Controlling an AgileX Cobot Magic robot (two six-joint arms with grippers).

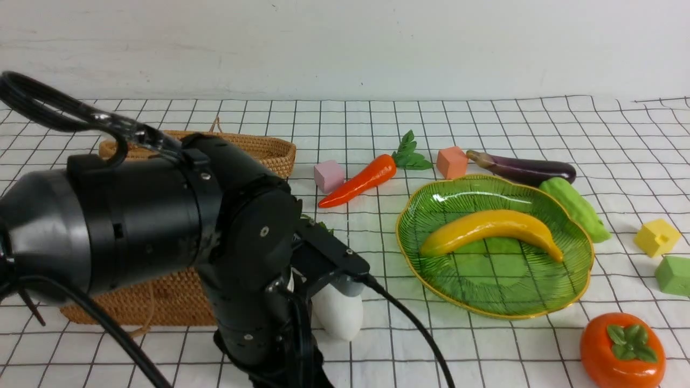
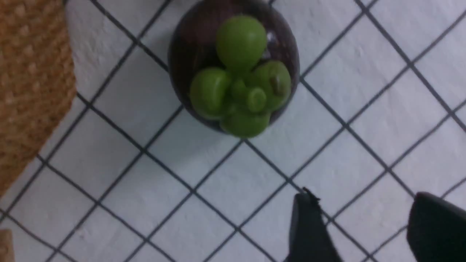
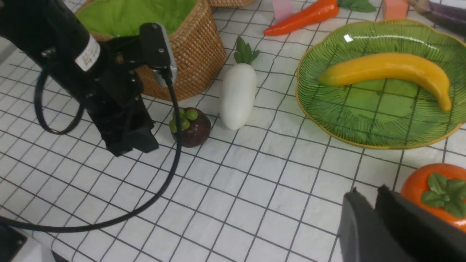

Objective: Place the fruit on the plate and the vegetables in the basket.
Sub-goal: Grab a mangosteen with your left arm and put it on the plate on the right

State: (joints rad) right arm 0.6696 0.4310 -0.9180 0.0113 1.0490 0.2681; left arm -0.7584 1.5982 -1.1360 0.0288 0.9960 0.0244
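Note:
My left gripper (image 2: 363,196) hangs open over bare cloth, with the dark-purple mangosteen (image 2: 233,69) (image 3: 191,127) a short way beyond its fingertips and untouched. The yellow banana (image 1: 490,229) lies in the green plate (image 1: 485,280). At the front right the orange persimmon (image 1: 620,350) sits on the cloth, and my right gripper (image 3: 367,191) is shut and empty high above the table. The white radish (image 1: 339,318) lies beside the basket (image 3: 193,47). The carrot (image 1: 361,180) lies behind and left of the plate, the eggplant (image 1: 523,168) and cucumber (image 1: 577,207) behind and right of it.
A shallow wicker lid (image 1: 269,153) sits behind the basket. Pink (image 1: 329,175), orange (image 1: 452,161), yellow (image 1: 656,237) and green (image 1: 674,275) cubes are scattered around the plate. My left arm hides much of the basket in the front view.

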